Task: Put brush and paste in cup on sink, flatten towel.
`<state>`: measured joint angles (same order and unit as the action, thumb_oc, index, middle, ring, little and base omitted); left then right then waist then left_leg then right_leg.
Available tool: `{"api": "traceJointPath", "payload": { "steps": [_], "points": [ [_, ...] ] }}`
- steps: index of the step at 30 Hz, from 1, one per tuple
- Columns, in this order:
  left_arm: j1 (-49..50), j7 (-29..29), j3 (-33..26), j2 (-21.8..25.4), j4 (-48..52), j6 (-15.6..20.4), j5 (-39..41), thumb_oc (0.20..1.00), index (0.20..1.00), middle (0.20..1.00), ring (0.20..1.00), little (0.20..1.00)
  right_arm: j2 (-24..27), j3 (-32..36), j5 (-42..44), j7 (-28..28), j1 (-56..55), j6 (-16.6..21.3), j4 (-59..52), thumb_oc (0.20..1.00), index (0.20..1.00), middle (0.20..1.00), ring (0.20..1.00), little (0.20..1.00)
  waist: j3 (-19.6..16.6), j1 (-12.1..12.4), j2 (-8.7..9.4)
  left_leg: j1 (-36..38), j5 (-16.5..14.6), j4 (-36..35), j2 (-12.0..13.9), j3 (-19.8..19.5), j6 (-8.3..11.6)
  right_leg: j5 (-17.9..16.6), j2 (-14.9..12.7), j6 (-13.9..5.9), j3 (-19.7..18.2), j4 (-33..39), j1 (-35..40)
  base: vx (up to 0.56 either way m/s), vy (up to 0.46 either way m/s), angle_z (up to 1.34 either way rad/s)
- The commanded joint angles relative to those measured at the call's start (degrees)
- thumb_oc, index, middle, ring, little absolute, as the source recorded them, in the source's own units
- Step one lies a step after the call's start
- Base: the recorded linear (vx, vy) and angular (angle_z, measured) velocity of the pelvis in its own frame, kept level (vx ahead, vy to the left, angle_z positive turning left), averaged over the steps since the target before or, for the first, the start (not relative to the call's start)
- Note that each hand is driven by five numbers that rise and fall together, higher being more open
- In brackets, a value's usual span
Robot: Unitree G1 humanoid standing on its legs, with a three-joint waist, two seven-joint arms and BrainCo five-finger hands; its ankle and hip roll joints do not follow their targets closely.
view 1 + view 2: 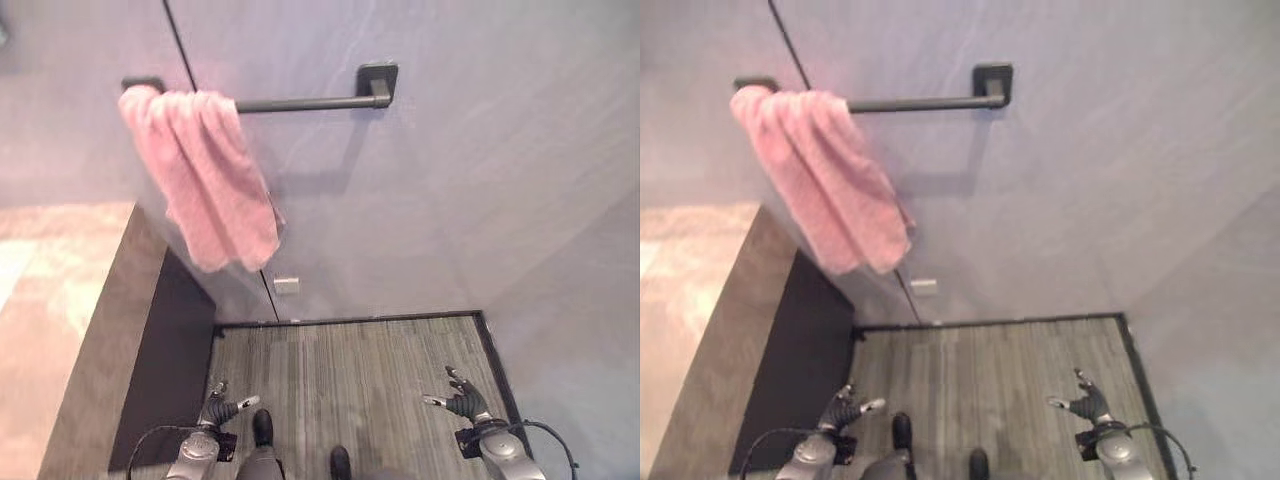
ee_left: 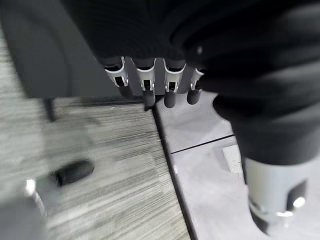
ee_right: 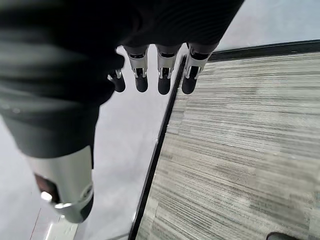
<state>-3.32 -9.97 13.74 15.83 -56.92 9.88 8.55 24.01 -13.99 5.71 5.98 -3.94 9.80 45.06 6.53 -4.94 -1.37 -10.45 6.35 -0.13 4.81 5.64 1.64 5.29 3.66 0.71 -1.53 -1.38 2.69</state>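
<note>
A pink towel (image 1: 205, 175) hangs bunched and crooked over the left end of a dark wall rail (image 1: 310, 102). Far below it, low over the floor, my left hand (image 1: 222, 407) hangs open with relaxed fingers (image 2: 145, 82) and holds nothing. My right hand (image 1: 462, 394) is also low, at the right, open and empty, its fingers (image 3: 165, 75) straight. Both hands are well apart from the towel.
A brown stone counter (image 1: 95, 330) with a dark side panel (image 1: 170, 350) runs along the left. The grey wall (image 1: 450, 180) fills the back, with a small white plate (image 1: 287, 285) low on it. Striped grey flooring (image 1: 350, 370) lies below, edged by a dark skirting.
</note>
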Motion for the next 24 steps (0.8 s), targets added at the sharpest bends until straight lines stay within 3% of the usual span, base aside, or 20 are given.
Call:
{"api": "traceJointPath", "payload": {
  "steps": [1,3,4,7,8,11,18,21,22,23,24],
  "points": [
    [-1.8,-1.1,-1.0,4.0,2.6,1.9,-0.4,1.000,1.000,1.000,1.000,1.000,-1.0,0.5,-1.7,0.3,-0.7,1.3,-6.0,1.000,1.000,1.000,1.000,1.000,0.0,0.5,3.18,0.0,-2.2,4.2,-2.4,2.0,-0.98,-4.6,-7.9,-8.44,-3.8,-22.9,-8.5,0.10,0.204,-0.46],
    [-2.1,-1.3,-0.9,4.5,3.0,1.9,-0.4,1.000,1.000,1.000,1.000,1.000,-1.3,0.3,-1.6,0.4,-0.2,1.5,-6.4,1.000,1.000,1.000,1.000,1.000,0.6,0.3,3.11,0.8,-2.3,3.9,-2.5,2.4,-1.25,-5.8,-7.3,-8.39,-4.2,-25.6,-10.4,0.07,0.170,-0.30],
    [-2.1,-1.4,-1.1,4.8,3.0,2.0,-0.6,1.000,1.000,1.000,1.000,1.000,-1.7,0.0,-1.9,0.4,-0.2,1.6,-7.4,1.000,1.000,1.000,1.000,1.000,1.1,0.2,2.88,1.8,-3.0,3.7,-2.5,3.1,-1.55,-6.1,-7.5,-8.28,-2.5,-27.2,-11.9,0.12,0.162,-0.08],
    [-1.6,-1.3,-1.1,4.9,3.5,2.2,-0.8,1.000,1.000,1.000,1.000,1.000,-1.6,-0.2,-3.8,1.3,-0.3,1.7,-7.3,1.000,1.000,1.000,1.000,1.000,0.9,-0.2,2.34,4.4,-3.8,1.8,-3.2,3.6,-1.42,-5.2,-8.6,-8.37,0.7,-20.8,-12.7,0.16,0.077,-0.20],
    [-1.1,-1.4,-1.4,4.7,4.0,2.6,-0.3,1.000,1.000,1.000,1.000,1.000,-1.5,0.5,-3.4,1.7,-0.1,1.8,-6.6,1.000,1.000,1.000,1.000,1.000,0.4,-0.4,2.24,5.7,-4.6,0.9,-3.2,3.7,-0.74,-7.5,-10.7,-9.16,1.7,-10.1,-13.9,0.12,-0.050,-0.12],
    [-0.4,-1.1,-1.3,4.9,5.0,3.0,-0.3,1.000,1.000,1.000,1.000,1.000,-1.2,0.5,-4.4,1.4,-0.3,1.4,-7.0,1.000,1.000,1.000,1.000,1.000,0.7,-0.6,3.16,7.0,-5.3,1.4,-3.1,3.2,-0.25,-10.0,-12.0,-10.55,1.3,-6.0,-12.8,0.19,-0.073,-0.04],
    [4.2,1.3,0.7,6.2,11.5,2.8,-3.8,1.000,1.000,1.000,1.000,1.000,1.1,2.5,-3.9,0.8,-1.2,1.5,-7.0,1.000,1.000,1.000,1.000,1.000,-1.3,0.8,3.37,7.4,-3.9,-1.6,-2.0,2.5,1.24,-9.9,-11.7,-9.90,3.4,1.0,-8.4,0.07,-0.092,0.14],
    [8.8,5.4,3.4,9.9,20.9,1.9,-8.1,1.000,1.000,1.000,1.000,1.000,2.1,4.1,-1.7,-0.5,-1.1,2.0,-9.9,1.000,1.000,1.000,1.000,1.000,-1.3,1.2,2.67,7.4,-2.7,-3.2,-1.4,1.6,1.94,-9.5,-11.4,-9.81,4.5,1.6,-7.8,0.04,-0.067,0.15],
    [10.1,7.2,4.7,12.7,25.8,2.1,-11.3,1.000,1.000,1.000,1.000,1.000,2.6,4.5,-1.3,-0.9,-0.8,2.3,-10.4,1.000,1.000,1.000,1.000,1.000,-1.2,1.3,2.33,7.3,-2.4,-3.7,-1.2,1.5,2.15,-9.5,-11.4,-9.86,4.7,1.8,-7.7,0.05,-0.037,0.19],
    [11.2,10.1,6.8,18.7,35.5,3.3,-17.0,1.000,1.000,1.000,1.000,1.000,3.2,5.1,-0.9,-1.1,-0.4,2.8,-11.1,1.000,1.000,1.000,1.000,1.000,-1.1,1.4,1.96,7.5,-2.5,-4.2,-1.0,1.3,2.49,-9.2,-11.3,-9.99,5.1,1.8,-7.4,0.03,-0.023,0.19],
    [11.5,10.3,6.5,19.1,36.1,3.0,-17.0,1.000,1.000,1.000,1.000,1.000,3.0,5.1,-1.0,-1.1,-0.5,2.8,-11.1,1.000,1.000,1.000,1.000,1.000,-1.2,1.4,2.14,7.3,-2.2,-4.2,-1.0,1.3,2.49,-9.4,-11.3,-9.95,5.0,1.8,-7.7,0.04,-0.028,0.19]
  ]
}}
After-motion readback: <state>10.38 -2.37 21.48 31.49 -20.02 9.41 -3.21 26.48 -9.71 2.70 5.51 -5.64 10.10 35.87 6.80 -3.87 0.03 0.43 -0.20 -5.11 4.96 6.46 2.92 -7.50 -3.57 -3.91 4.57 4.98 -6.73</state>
